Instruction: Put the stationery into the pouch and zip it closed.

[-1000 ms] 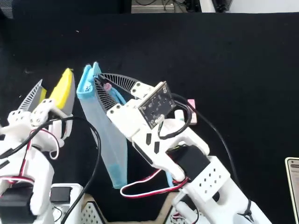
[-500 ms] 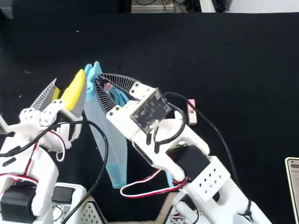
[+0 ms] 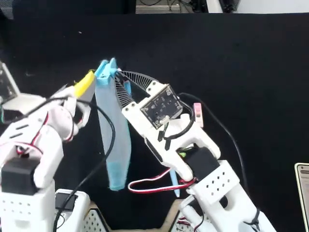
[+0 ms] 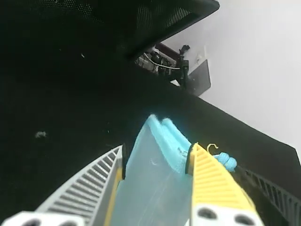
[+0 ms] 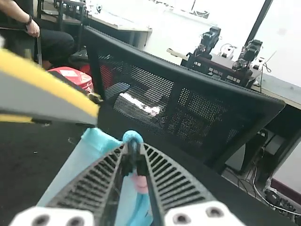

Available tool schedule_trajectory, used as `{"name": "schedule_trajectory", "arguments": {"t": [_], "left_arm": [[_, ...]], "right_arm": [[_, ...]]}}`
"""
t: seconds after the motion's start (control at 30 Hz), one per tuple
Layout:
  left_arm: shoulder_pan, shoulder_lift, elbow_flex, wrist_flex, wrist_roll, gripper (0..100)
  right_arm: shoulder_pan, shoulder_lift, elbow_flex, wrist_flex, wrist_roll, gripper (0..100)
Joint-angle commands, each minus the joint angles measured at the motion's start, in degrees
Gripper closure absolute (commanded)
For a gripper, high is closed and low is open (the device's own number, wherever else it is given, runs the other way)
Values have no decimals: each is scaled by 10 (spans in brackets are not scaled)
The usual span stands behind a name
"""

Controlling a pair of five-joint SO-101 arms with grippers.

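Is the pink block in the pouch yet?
No, the pink block lies out on the black table, apart from the blue pouch.

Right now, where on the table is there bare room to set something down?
Bare cloth spans the far half of the table, beyond both grippers, and the near right between the right arm and the pale object at the edge. Crowded: near left, where the left gripper is part open and the right gripper clamps the pouch; a pink eraser lies beside the right arm.
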Motion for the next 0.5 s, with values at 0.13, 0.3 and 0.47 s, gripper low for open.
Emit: {"name": "schedule_trajectory", "arguments": {"t": [0.13, 0.3, 0.47], "left_arm": [[6, 120, -124, 8, 4, 771], [10, 144, -175, 33, 4, 771], [11, 145, -201, 80, 4, 771]], "right_arm": [[6, -61, 1, -13, 5, 988], [6, -108, 47, -14, 45, 988], [6, -131, 75, -14, 67, 988]]}}
